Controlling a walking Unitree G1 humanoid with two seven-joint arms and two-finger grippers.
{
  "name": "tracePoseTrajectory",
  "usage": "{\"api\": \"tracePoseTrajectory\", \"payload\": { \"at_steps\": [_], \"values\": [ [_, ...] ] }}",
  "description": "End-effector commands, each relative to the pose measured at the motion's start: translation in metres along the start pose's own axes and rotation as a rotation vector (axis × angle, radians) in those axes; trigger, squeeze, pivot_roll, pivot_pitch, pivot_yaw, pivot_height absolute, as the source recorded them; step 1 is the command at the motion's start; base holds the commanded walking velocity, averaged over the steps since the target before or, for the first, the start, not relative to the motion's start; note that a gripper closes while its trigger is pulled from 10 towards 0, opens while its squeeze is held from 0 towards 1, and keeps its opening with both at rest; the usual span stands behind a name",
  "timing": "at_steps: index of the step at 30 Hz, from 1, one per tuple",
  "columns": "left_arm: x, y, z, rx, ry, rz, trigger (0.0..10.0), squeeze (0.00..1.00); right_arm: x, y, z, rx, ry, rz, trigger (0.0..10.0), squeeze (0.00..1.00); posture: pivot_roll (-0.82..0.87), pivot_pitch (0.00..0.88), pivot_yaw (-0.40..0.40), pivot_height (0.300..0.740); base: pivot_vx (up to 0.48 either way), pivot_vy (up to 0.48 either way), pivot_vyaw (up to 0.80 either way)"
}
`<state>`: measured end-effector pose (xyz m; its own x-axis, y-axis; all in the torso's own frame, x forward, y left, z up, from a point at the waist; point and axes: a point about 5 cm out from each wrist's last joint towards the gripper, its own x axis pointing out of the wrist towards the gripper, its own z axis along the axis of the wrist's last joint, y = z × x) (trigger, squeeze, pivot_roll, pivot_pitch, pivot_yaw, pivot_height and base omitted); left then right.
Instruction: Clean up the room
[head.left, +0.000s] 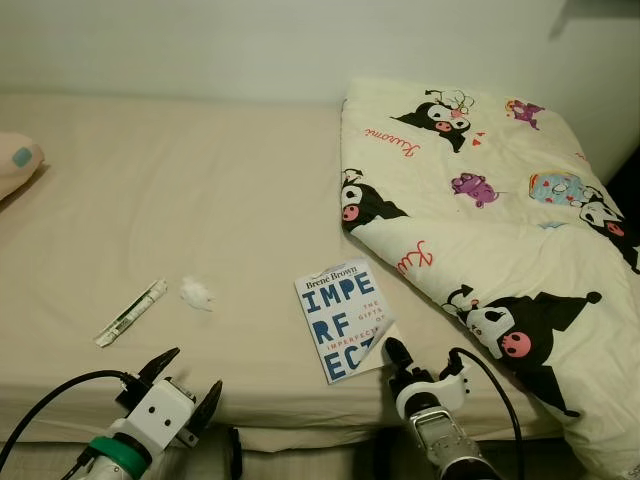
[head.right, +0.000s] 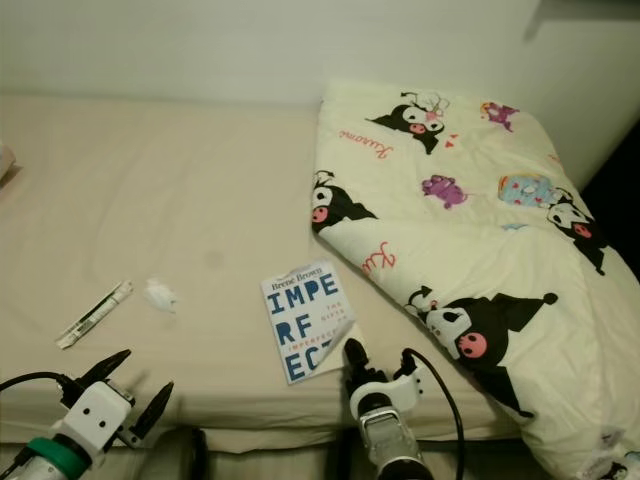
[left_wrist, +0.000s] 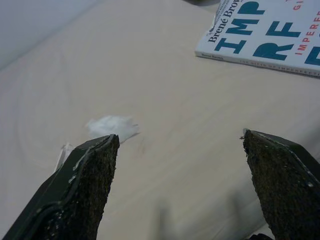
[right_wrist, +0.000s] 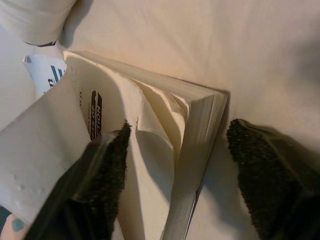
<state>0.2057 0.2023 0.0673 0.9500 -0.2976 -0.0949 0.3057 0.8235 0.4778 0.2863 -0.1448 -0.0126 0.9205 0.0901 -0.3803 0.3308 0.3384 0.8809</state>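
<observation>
A white paperback book (head.left: 340, 320) with blue letters lies near the front edge of the beige bed (head.left: 200, 190). Its near corner is curled up. My right gripper (head.left: 420, 365) is at that corner and open. In the right wrist view, one finger (right_wrist: 107, 170) rests on the pages under the lifted cover, and the other sits on the sheet beside the book's corner (right_wrist: 200, 120). To the left lie a crumpled white tissue (head.left: 197, 293) and a pen-like stick (head.left: 131, 312). My left gripper (head.left: 190, 378) hovers open at the bed's front edge, just short of the tissue (left_wrist: 111, 127).
A folded cream blanket (head.left: 500, 200) with black cartoon figures covers the right side of the bed and reaches close to the book. A pink pillow (head.left: 15, 165) pokes in at the far left. A white wall runs behind the bed.
</observation>
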Motion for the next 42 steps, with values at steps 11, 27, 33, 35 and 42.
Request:
{"api": "tracePoseTrajectory", "payload": {
  "at_steps": [11,27,33,35,42],
  "values": [
    [0.003,-0.005,0.002,-0.015,0.011,-0.015,10.0,0.0,-0.003,-0.001,-0.028,0.049,0.118,0.004,0.0,0.0,0.22,0.082,0.052,0.588,0.0,0.0,0.0],
    [0.018,-0.004,0.001,-0.037,-0.013,0.025,10.0,0.0,0.012,0.042,-0.016,0.1,0.107,0.235,0.0,0.0,0.15,0.019,0.008,0.588,0.0,0.0,0.0],
    [0.026,-0.005,0.0,-0.064,-0.018,0.073,10.0,0.0,0.021,0.087,0.0,0.13,0.102,0.438,0.0,0.0,0.12,0.0,-0.027,0.588,0.0,0.0,0.0],
    [0.027,-0.005,0.0,-0.068,-0.018,0.08,10.0,0.0,0.022,0.093,0.003,0.139,0.097,0.466,0.0,0.0,0.12,0.0,-0.03,0.588,0.0,0.0,0.0],
    [0.026,-0.005,-0.002,-0.078,-0.02,0.101,10.0,0.0,0.022,0.117,0.02,0.17,0.068,0.573,0.0,0.0,0.11,0.0,-0.046,0.588,0.0,0.0,0.0]
  ]
}}
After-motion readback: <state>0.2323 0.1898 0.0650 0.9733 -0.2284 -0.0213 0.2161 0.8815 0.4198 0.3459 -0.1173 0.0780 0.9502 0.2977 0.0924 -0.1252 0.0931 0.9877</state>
